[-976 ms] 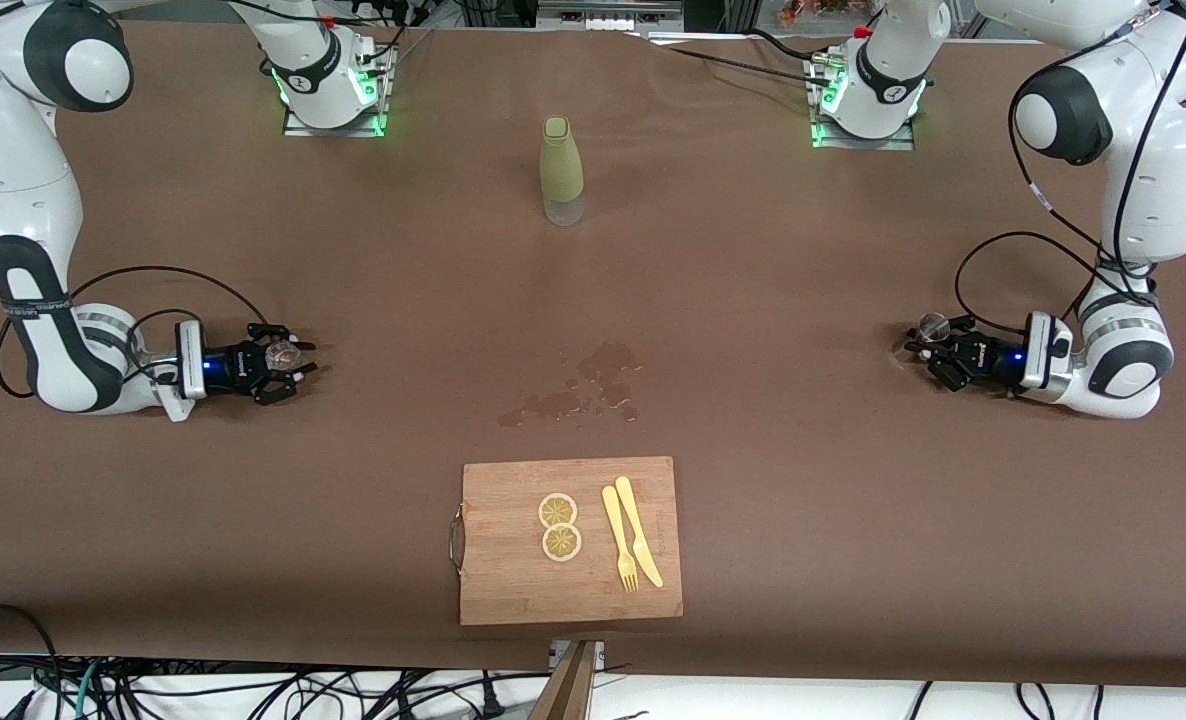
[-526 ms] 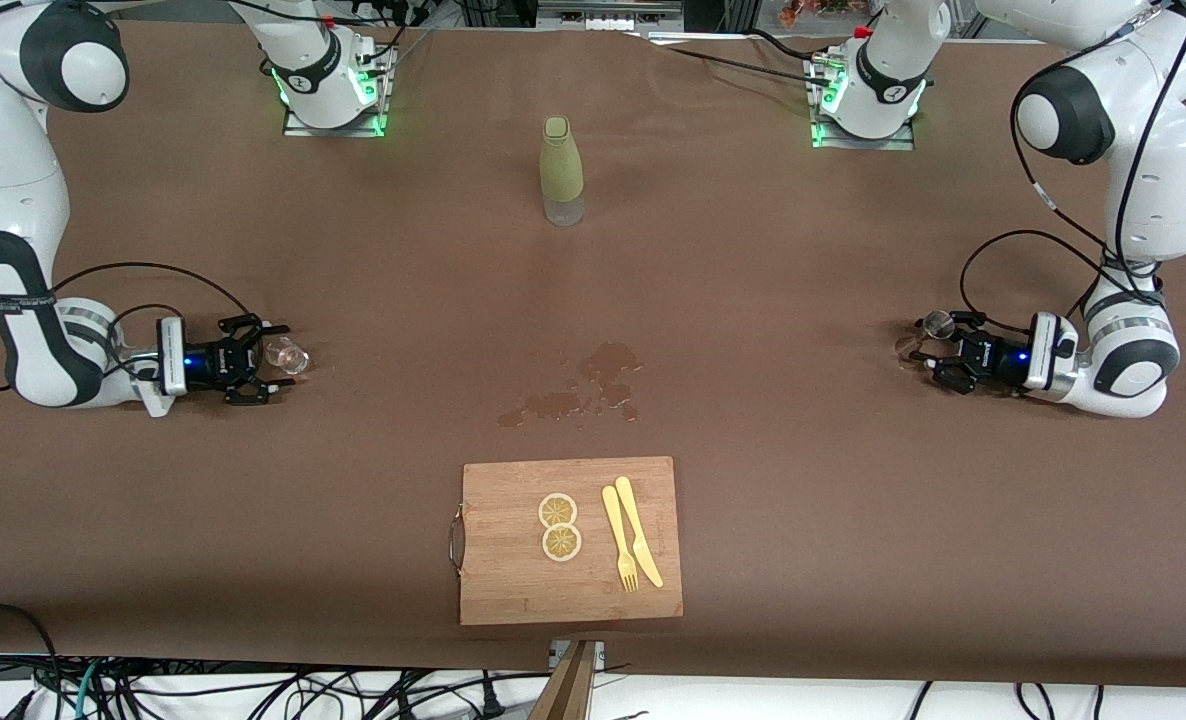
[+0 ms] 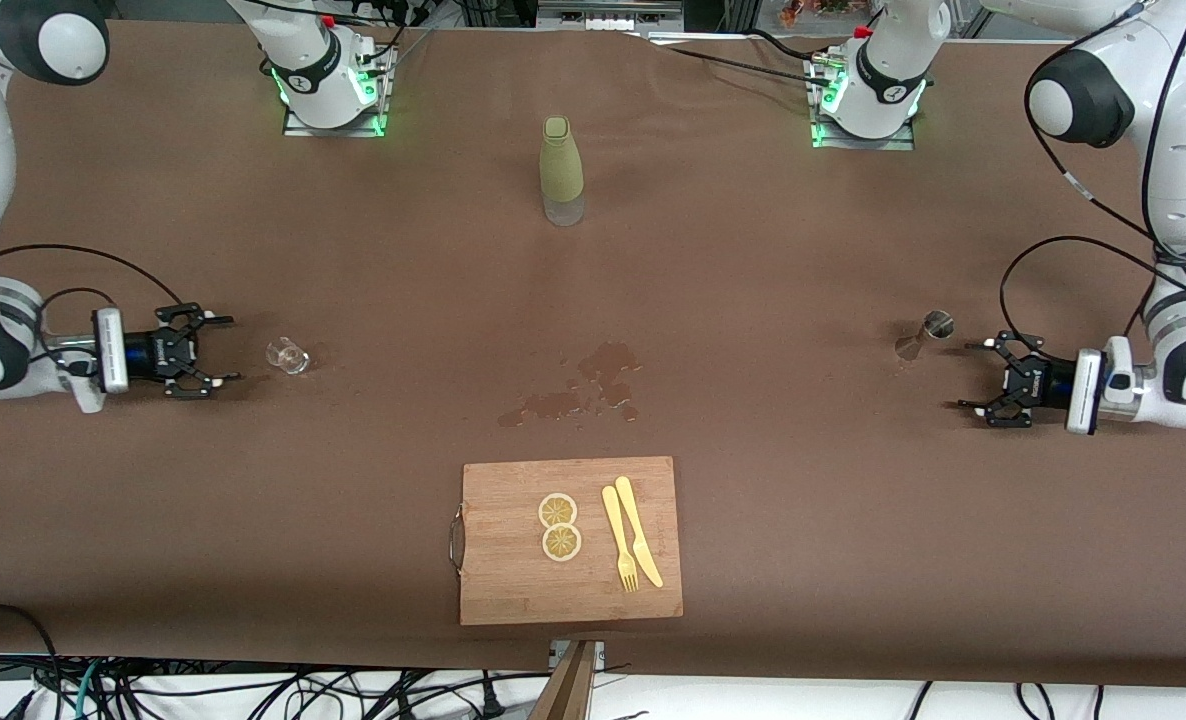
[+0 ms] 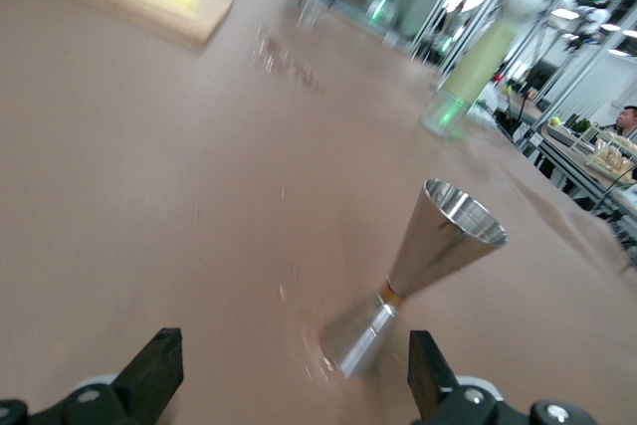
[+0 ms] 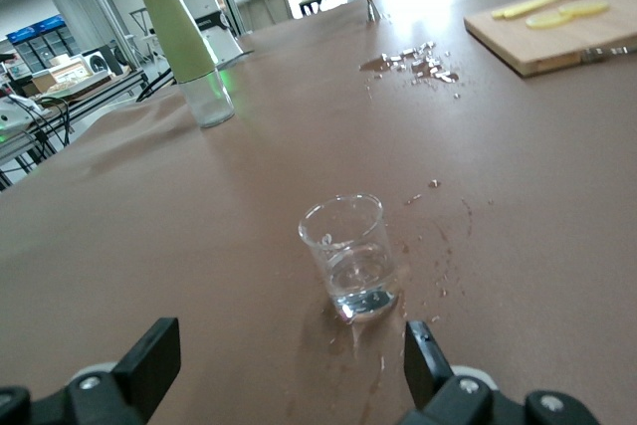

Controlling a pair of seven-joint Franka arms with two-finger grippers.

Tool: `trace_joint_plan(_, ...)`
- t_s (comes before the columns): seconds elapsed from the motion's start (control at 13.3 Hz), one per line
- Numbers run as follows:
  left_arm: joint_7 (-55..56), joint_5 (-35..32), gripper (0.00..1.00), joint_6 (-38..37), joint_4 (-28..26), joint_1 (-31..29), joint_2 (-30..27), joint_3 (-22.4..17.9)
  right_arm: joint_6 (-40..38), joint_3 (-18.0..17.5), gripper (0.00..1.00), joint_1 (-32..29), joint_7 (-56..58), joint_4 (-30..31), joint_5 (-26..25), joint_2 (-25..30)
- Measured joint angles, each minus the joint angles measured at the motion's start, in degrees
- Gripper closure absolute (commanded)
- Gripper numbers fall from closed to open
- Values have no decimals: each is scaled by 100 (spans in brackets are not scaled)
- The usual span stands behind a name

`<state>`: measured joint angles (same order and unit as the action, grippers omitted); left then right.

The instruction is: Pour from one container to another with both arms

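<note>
A small clear glass stands upright on the brown table toward the right arm's end, with a little liquid at its bottom. My right gripper is open just short of it and not touching; the right wrist view shows the glass ahead of the open right gripper. A steel jigger stands toward the left arm's end. My left gripper is open beside it, apart from it. In the left wrist view the jigger stands ahead of the spread left gripper.
A pale green bottle stands at mid-table near the bases. A wet spill marks the cloth at the centre, with drops around the glass. A wooden cutting board with lemon slices, a fork and a knife lies nearest the front camera.
Both grippers have opened and drawn back toward their ends of the table. The right one let go of the glass and the left one let go of the jigger; both stand free.
</note>
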<state>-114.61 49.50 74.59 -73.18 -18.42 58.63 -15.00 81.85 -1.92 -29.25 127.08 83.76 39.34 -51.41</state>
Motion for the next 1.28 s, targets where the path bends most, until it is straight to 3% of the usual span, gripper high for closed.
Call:
trace_joint_plan(0.3,2709,-1308,0,49,410,105,-686,-10,-15,-3,0,56,-1833,-13,-698,778)
trace_joint_plan(0.6,5563,-1817,0,48,454,762,-1471,-10,-87,-24,0,333,-3996,-21,-1332,1679)
trace_joint_plan(0.83,7323,-2166,0,50,462,1274,-1880,3,-218,-37,0,927,-5801,-26,-2199,2534)
trace_joint_plan(1.05,8232,-2692,0,68,481,1660,-2375,117,-265,-37,0,1557,-7423,64,-3010,3339)
trace_joint_plan(1.28,8242,-3424,0,200,485,1730,-2958,466,-212,5,0,2088,-9148,417,-3689,4099)
